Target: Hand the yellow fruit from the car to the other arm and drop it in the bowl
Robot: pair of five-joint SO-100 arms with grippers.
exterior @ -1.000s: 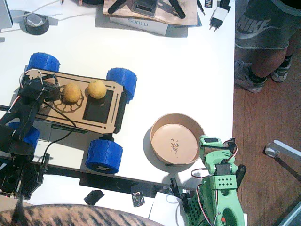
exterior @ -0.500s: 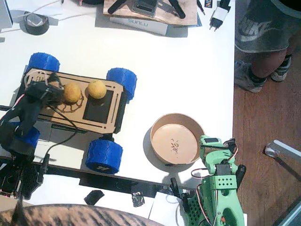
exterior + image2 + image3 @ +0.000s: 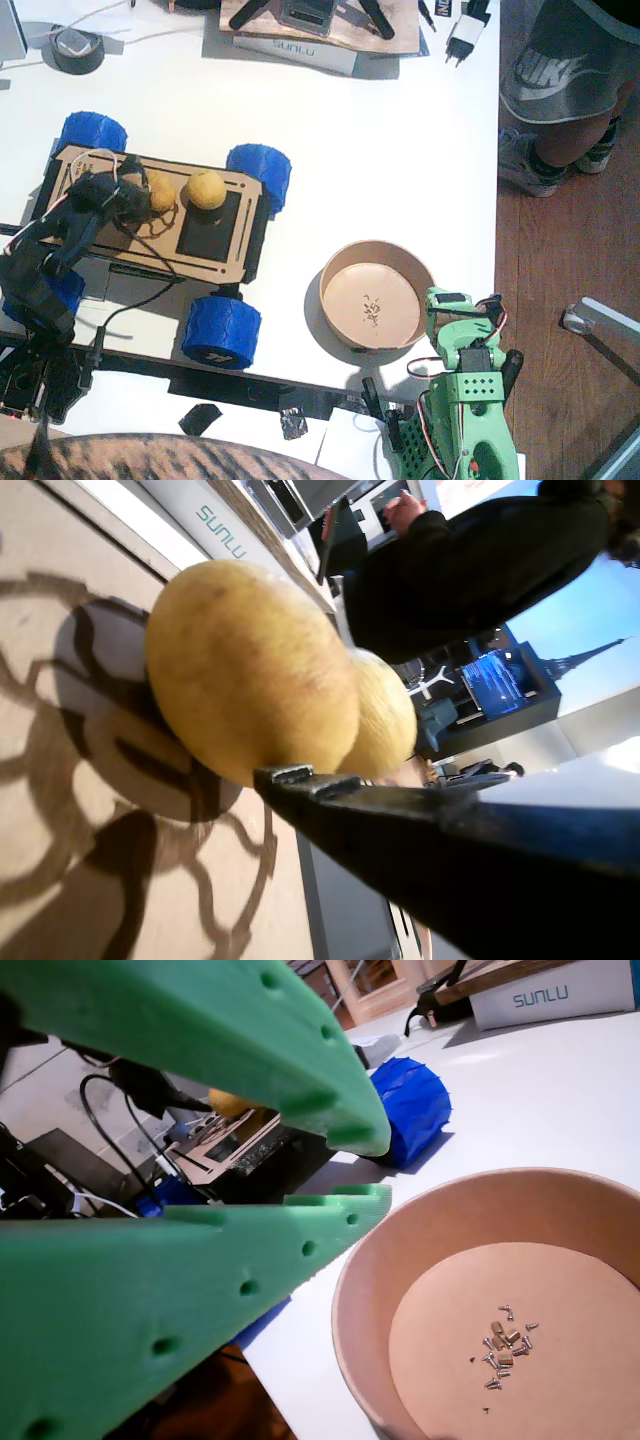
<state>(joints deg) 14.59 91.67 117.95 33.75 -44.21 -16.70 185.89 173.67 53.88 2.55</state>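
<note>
The car point(image 3: 215, 235), a plywood deck on blue wheels, stands at the table's left. On its deck lies the ochre yellow fruit point(image 3: 163, 192), with a brighter yellow fruit point(image 3: 206, 188) just right of it. My black left gripper point(image 3: 140, 195) is open and reaches over the ochre fruit's left side. In a wrist view the yellow fruit point(image 3: 250, 670) rests on the deck, and one black finger point(image 3: 450, 850) touches its lower edge. The tan bowl point(image 3: 340, 262) sits right of the car. The mint-green other arm's right gripper point(image 3: 455, 302) hangs beside the bowl point(image 3: 350, 1290), its jaws slightly apart and empty.
A person's legs and shoes point(image 3: 560, 90) stand off the table's right edge. A tape roll point(image 3: 75, 48), a white SUNLU box point(image 3: 300, 45) and a plug point(image 3: 465, 35) line the far edge. Small screws point(image 3: 500, 1340) lie in the bowl.
My left gripper has slid right along the car's deck and now covers the ochre fruit's left side. The green arm, bowl and brighter fruit have not moved.
</note>
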